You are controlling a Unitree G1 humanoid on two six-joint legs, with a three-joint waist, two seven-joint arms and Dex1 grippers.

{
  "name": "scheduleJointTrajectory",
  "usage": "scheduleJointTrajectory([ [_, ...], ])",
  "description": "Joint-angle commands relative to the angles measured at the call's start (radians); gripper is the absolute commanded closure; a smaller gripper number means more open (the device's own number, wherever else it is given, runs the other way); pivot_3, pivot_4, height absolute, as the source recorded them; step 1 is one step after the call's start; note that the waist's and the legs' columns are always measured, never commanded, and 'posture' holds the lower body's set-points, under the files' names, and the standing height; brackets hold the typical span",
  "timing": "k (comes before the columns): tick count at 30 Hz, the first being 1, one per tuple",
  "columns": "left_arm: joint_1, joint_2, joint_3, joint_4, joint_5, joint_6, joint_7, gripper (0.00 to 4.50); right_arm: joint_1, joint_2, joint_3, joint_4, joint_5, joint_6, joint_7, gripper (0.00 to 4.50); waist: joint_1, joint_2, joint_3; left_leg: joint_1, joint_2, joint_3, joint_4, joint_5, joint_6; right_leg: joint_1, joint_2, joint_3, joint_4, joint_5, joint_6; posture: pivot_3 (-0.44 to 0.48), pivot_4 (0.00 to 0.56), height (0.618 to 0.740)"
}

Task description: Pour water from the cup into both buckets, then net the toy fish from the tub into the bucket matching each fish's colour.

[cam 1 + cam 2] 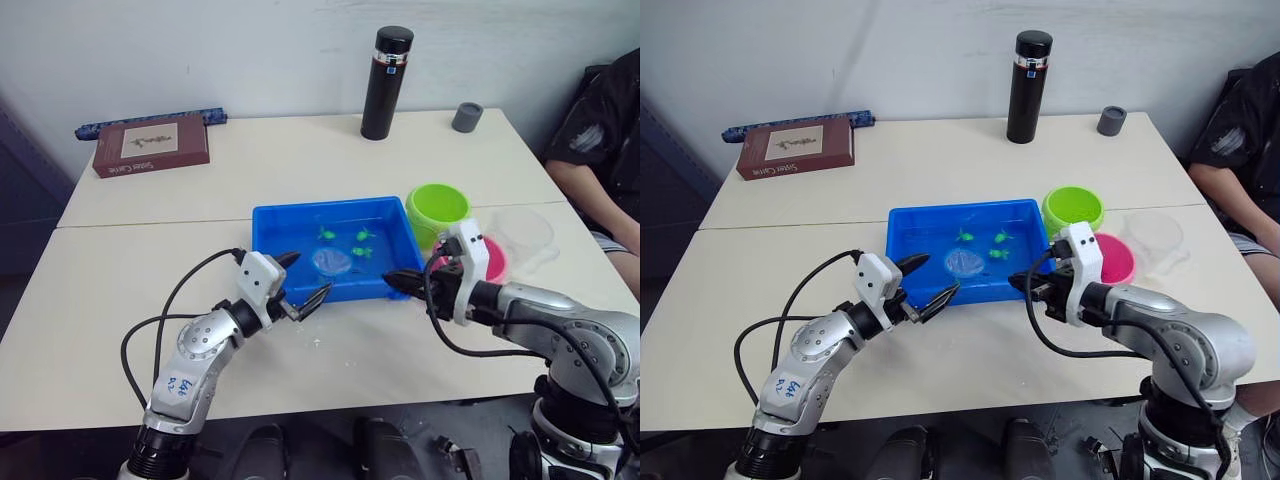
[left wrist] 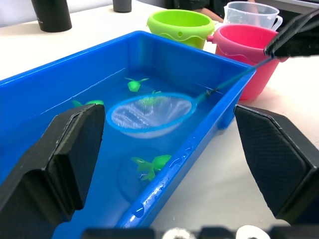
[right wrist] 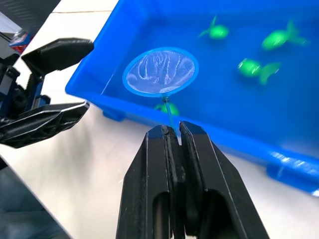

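Note:
The blue tub (image 1: 262, 245) sits mid-table, holding water and several green toy fish (image 3: 278, 39). My right gripper (image 1: 388, 281) hovers at the tub's front right corner and is shut on the thin handle of a small blue net (image 3: 160, 70). The net's hoop hangs above the water near the front wall, with one fish (image 2: 154, 163) just beside it. At the front left corner my left gripper (image 1: 308, 277) hangs open and holds nothing. The green bucket (image 1: 437, 205) and pink bucket (image 1: 1114, 258) stand right of the tub. The clear cup (image 1: 525, 232) is beyond them.
A black flask (image 1: 386, 70) and a grey cap (image 1: 466, 117) stand at the table's far edge. A brown book (image 1: 150, 144) lies at the far left. A seated person (image 1: 605, 130) is at the table's right side.

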Motion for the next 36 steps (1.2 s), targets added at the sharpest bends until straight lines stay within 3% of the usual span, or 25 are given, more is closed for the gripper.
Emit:
scheduleJointTrajectory([
  [1, 0.001, 0.002, -0.003, -0.037, -0.008, -0.001, -0.007, 0.05, -0.015, 0.027, -0.043, -0.021, 0.019, 0.044, -0.034, 4.50, 0.000, 0.000, 0.000, -0.001, 0.000, 0.000, 0.000, 0.000, 0.000, -0.001, 0.000, 0.000, 0.000, 0.000, 0.000, 0.000, 0.150, 0.740],
  [15, -0.001, 0.002, 0.000, -0.040, -0.006, 0.003, -0.010, 0.05, -0.077, 0.085, -0.120, 0.141, 0.018, 0.045, -0.199, 4.50, -0.001, 0.000, 0.000, -0.004, 0.000, 0.002, 0.000, 0.000, 0.000, -0.007, 0.000, 0.002, 0.003, 0.000, 0.000, 0.000, 0.150, 0.740],
  [26, -0.005, 0.004, 0.003, -0.035, -0.007, -0.001, -0.014, 0.05, -0.078, 0.149, -0.193, 0.198, 0.199, 0.045, -0.349, 4.50, -0.003, 0.000, 0.000, -0.005, 0.000, 0.002, -0.001, 0.000, 0.000, -0.008, 0.001, 0.002, 0.003, 0.000, -0.001, 0.000, 0.150, 0.740],
  [36, -0.007, 0.004, 0.003, -0.034, -0.005, -0.001, -0.017, 0.05, -0.038, 0.130, -0.223, 0.266, 0.330, 0.045, -0.506, 4.50, -0.004, 0.000, 0.000, -0.005, 0.000, 0.002, -0.001, 0.000, 0.000, -0.008, 0.000, 0.002, 0.002, 0.000, -0.001, 0.000, 0.150, 0.740],
])
